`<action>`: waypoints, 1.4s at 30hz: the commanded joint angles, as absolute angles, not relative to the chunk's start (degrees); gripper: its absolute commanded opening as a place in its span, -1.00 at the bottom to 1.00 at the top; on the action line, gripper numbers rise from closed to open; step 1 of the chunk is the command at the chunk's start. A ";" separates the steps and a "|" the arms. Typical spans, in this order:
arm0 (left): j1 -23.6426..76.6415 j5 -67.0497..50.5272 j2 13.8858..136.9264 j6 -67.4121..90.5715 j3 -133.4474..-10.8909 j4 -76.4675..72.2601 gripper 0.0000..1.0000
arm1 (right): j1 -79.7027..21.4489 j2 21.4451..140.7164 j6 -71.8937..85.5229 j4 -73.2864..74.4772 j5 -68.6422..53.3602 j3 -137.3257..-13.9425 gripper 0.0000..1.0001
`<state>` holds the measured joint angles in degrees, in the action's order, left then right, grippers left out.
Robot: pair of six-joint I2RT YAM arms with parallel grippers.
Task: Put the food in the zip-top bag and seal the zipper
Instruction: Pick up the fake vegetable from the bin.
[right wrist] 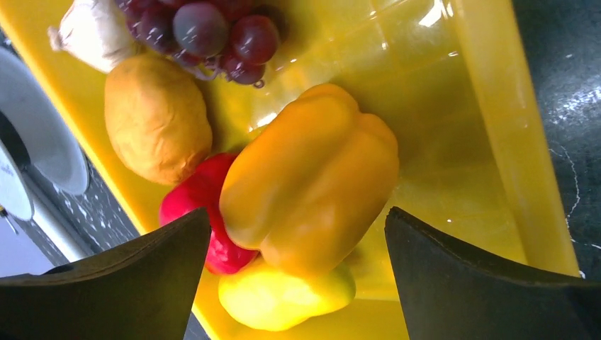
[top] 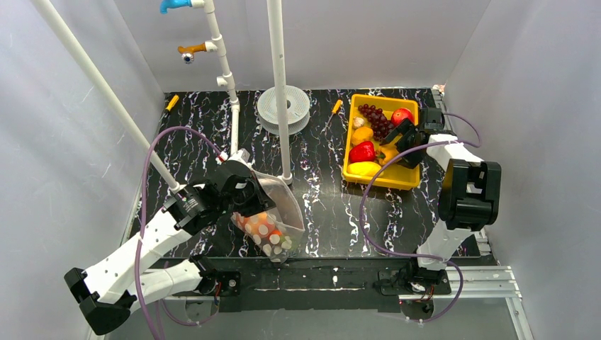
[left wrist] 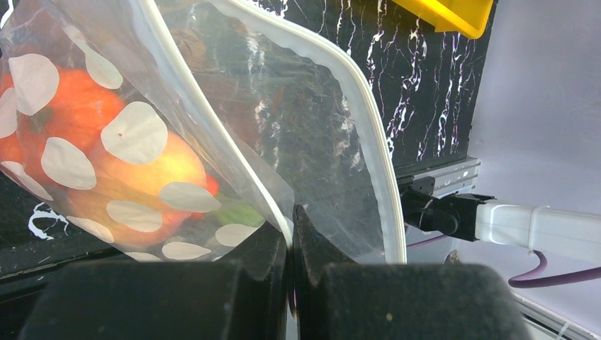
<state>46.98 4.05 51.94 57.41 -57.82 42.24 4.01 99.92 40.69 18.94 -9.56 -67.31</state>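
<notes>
My left gripper (top: 244, 188) is shut on one edge of the mouth of the clear polka-dot zip-top bag (top: 276, 212) and holds it up, mouth open. In the left wrist view (left wrist: 290, 227) the whitish zipper (left wrist: 368, 120) curves above the jaws. Orange-red fruit (left wrist: 156, 170) and something green lie inside the bag. My right gripper (top: 397, 142) is open over the yellow tray (top: 383, 180). Its fingers straddle the yellow bell pepper (right wrist: 312, 184) without touching it. The red pepper (right wrist: 195, 205) and a yellow lemon-like fruit (right wrist: 283, 294) lie beside and under that pepper.
The tray also holds grapes (top: 375, 119), a red apple (top: 401, 115), a tan lemon (right wrist: 156, 117) and garlic (right wrist: 88, 32). White pipes stand near a round white spool (top: 283, 106) at the middle back. Small yellow-handled tools (top: 336, 108) lie on the black mat.
</notes>
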 commanded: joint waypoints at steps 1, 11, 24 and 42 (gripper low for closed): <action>47.02 4.97 51.45 56.43 -59.68 43.17 -1.00 | 4.02 101.36 47.41 20.64 -4.75 -70.63 0.97; 47.08 5.09 50.10 56.54 -58.98 42.92 -1.00 | 2.01 103.16 48.03 22.63 -0.31 -72.82 0.96; 47.07 5.80 49.01 56.77 -59.80 44.67 -1.00 | 1.69 102.83 47.27 20.77 0.94 -71.95 0.14; 47.09 5.02 48.80 57.54 -58.25 43.53 -1.00 | -2.42 79.90 32.91 14.64 -10.24 -61.67 -0.63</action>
